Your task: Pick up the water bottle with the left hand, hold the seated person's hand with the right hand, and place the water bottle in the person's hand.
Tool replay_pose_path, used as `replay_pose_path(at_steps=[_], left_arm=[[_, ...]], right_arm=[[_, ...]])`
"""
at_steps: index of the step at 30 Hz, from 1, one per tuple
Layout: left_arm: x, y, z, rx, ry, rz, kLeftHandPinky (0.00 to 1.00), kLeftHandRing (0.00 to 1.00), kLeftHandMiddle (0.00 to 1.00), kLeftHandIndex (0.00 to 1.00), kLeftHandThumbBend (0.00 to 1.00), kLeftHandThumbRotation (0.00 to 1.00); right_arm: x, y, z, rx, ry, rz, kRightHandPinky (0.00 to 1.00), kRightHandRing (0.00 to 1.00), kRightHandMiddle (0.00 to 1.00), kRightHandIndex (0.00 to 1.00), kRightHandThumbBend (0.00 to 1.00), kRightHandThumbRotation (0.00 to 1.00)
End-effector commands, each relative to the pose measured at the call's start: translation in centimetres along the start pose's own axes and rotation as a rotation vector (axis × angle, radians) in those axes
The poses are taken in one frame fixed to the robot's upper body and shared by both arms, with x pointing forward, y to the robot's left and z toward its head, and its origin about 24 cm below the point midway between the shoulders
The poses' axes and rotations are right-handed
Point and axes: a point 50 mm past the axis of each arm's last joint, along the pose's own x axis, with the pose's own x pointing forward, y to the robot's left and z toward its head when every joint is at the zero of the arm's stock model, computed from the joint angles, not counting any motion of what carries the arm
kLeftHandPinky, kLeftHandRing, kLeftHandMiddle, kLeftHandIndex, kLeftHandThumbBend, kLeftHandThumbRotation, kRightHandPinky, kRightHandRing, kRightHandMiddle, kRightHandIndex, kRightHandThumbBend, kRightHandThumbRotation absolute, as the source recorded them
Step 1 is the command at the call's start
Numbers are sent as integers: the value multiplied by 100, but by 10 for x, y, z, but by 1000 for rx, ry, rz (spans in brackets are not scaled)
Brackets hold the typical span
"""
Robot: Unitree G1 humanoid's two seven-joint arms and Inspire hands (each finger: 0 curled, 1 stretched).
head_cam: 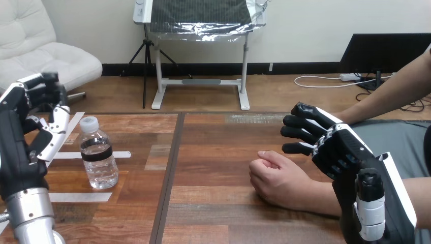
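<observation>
Bottle: the bottle (97,157) stands upright, cap on, on the left half of the table (218,152), nearer the dark seam down the middle than the left edge.
Bottle's axis: vertical, so its side faces my palm and a sideways wrap round the body fits it.
Left hand: my left hand (35,132) is raised just beside the bottle, on its left-edge side. The fingers are loosely bent and hold nothing, and the thumb points up towards the fingertips without touching the bottle.
Which way to go: the bottle lies to the right of my left hand and a little lower, so I judge the coming move to be a short reach right and down.
Nearer hand: the left one by far. My right hand is well apart from the bottle, across the seam.
Right hand: my right hand (340,147) hovers by the right edge with its fingers stretched out and gripping nothing, pointing towards the seam.
Person's hand: the person's hand (274,178) rests on the table as a loose fist, right of the seam, just beside and below my right fingers. They do not touch, and nothing is curled round it.
Step in hand: by my reckoning, bringing the left hand to the bottle comes first. Neither the bottle nor the person's hand is held yet.
</observation>
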Motion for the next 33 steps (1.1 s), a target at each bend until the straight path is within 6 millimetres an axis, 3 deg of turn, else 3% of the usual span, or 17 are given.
replay_pose_path(at_steps=[1,33], left_arm=[[16,-4,12,-11,-80,6,0,0,4,5,22,29],[13,-5,14,-55,-58,27,0,0,4,5,22,27]], right_arm=[[15,-1,12,-12,-91,31,70,78,80,81,89,97],[16,-1,12,-15,-91,32,69,77,79,81,89,97]])
